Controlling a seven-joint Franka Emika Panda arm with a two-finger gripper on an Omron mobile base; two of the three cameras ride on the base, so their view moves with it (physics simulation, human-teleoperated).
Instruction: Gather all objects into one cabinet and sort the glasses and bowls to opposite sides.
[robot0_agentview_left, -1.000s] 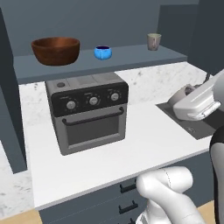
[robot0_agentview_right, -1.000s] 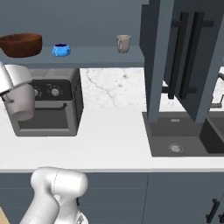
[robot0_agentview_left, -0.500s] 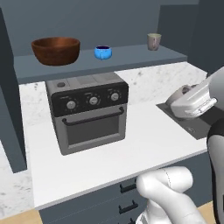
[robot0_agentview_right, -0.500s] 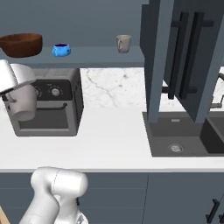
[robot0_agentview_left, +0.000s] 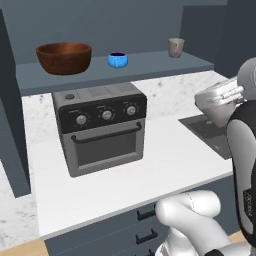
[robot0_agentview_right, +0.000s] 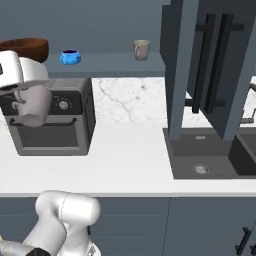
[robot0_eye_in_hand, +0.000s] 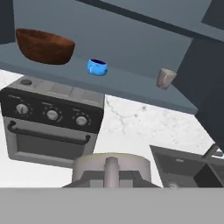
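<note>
My gripper (robot0_agentview_right: 26, 102) is shut on the handle of a beige-grey glass (robot0_agentview_right: 35, 106), held in the air in front of the toaster oven. In the hand view the held glass (robot0_eye_in_hand: 111, 168) sits at the bottom with its handle between the fingers. On the cabinet shelf (robot0_agentview_left: 145, 66) stand the brown wooden bowl (robot0_agentview_left: 64, 57) at the left, the small blue bowl (robot0_agentview_left: 118, 60) in the middle and a second glass (robot0_agentview_left: 175, 47) at the right. They also show in the hand view: wooden bowl (robot0_eye_in_hand: 43, 46), blue bowl (robot0_eye_in_hand: 96, 67), glass (robot0_eye_in_hand: 166, 78).
A grey toaster oven (robot0_agentview_left: 102, 127) stands on the white counter (robot0_agentview_left: 165, 165) under the shelf. A dark sink (robot0_agentview_right: 210, 157) lies to the right, with an open dark cabinet door (robot0_agentview_right: 215, 65) hanging above it. Grey drawers (robot0_agentview_left: 145, 220) run below the counter.
The hand with the glass has risen slightly. The things on the shelf have not moved.
</note>
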